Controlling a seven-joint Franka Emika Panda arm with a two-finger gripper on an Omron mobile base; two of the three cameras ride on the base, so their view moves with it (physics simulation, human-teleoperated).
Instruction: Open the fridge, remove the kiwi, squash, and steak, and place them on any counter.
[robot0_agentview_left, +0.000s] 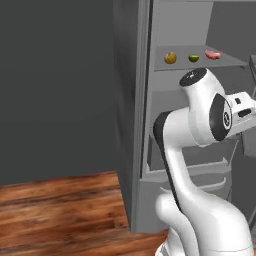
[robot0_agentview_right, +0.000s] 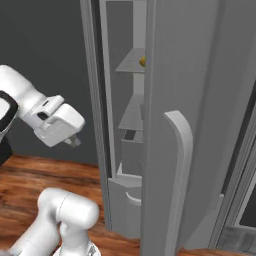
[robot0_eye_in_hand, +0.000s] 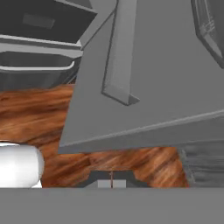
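there, fridge right of tool

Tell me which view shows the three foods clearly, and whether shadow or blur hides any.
Left base view: squash, kiwi and steak are evenly lit on the fridge shelf, small but sharp. Right base view: the door edge leaves a yellow sliver. Hand view: tilted, soft.

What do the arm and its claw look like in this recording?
The arm is glossy white with rounded, bulbous links and dark grey to black bands and round caps at the joints. A boxy white hand carries the small claw, whose two short fingers are dark grey. No cables or lettering are visible.
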